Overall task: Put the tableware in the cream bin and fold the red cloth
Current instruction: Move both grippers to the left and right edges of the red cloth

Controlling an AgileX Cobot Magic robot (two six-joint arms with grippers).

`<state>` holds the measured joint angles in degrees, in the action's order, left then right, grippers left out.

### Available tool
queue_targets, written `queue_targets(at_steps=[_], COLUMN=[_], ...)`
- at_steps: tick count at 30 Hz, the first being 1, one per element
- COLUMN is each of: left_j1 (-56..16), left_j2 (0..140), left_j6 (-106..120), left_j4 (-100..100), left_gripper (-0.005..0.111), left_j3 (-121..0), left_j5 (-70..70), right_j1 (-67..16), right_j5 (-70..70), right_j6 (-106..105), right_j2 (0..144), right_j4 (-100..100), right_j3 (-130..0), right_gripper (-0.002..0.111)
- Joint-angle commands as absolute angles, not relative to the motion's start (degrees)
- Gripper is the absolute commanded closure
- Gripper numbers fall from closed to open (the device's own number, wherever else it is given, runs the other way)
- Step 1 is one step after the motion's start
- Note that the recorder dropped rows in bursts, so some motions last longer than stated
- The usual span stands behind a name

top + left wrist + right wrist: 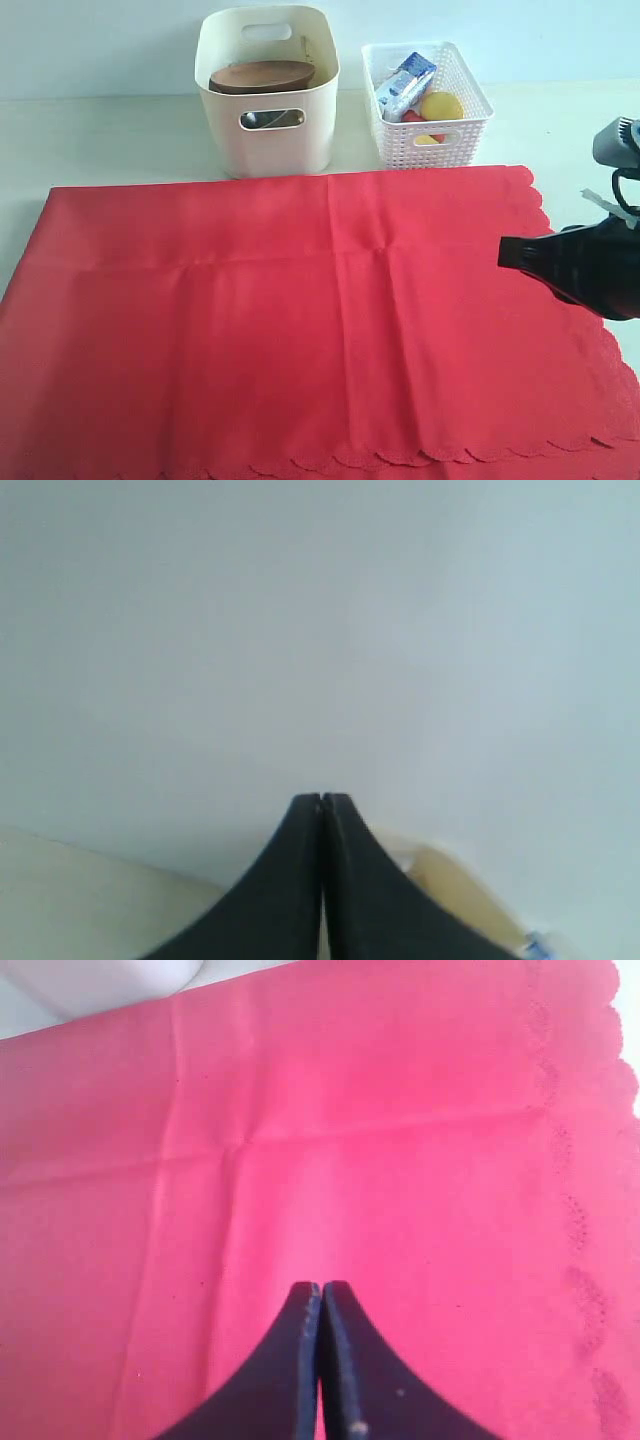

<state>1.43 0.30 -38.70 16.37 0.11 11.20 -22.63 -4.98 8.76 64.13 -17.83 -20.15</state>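
Note:
The red cloth [310, 320] lies spread flat over the front of the table, its scalloped edge along the right and front. Behind it stands the cream bin [268, 95], with the brown wooden plate [262, 76] resting near its top and something steel showing through its handle cutout. My right gripper [505, 253] hovers over the cloth's right part, jaws shut and empty; in the right wrist view it [321, 1286] points over the red cloth [380, 1160]. My left gripper [321, 798] is shut on nothing, facing a pale wall; it is out of the exterior view.
A white lattice basket [428, 105] stands right of the cream bin, holding a blue-white carton [405, 85] and yellow and red food items. Pale tabletop [100, 140] lies bare behind the cloth's left half and at the far right.

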Motion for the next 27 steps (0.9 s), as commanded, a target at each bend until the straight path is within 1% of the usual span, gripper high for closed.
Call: queue_targets(at_steps=[1, 4, 6, 8, 20, 24, 27], left_j1=[1.2, 1.2, 1.2, 1.2, 1.2, 1.1, 1.1], left_j2=[0.0, 4.8, 9.1, 13.5, 40.6, 50.3, 57.1], left_j6=[-52.7, -51.4, -49.1, -47.9, -36.7, -32.5, -37.6], left_j4=[16.3, 16.3, 16.3, 16.3, 16.3, 16.3, 16.1], left_gripper=[0.104, 0.104, 0.104, 0.104, 0.104, 0.104, 0.104], left_j3=[-2.8, -7.9, -10.1, -11.4, -14.3, -14.4, -14.4], left_j5=[7.1, -9.8, -13.9, -14.2, -6.5, 1.5, 7.7], right_j1=[-22.6, -22.6, -22.6, -22.6, -22.6, -22.6, -22.6], right_j5=[-3.5, -3.1, -2.7, -2.1, -1.7, -1.6, -1.6], right_j6=[8.7, 8.7, 8.7, 8.7, 8.7, 8.7, 8.7], right_j2=[63.8, 63.8, 63.8, 63.8, 63.8, 63.8, 63.8], right_j4=[-17.9, -17.9, -17.9, -17.9, -17.9, -17.9, -17.9], right_j3=[-19.8, -19.8, -19.8, -19.8, -19.8, -19.8, -19.8], right_gripper=[0.108, 0.108, 0.108, 0.108, 0.108, 0.108, 0.108])
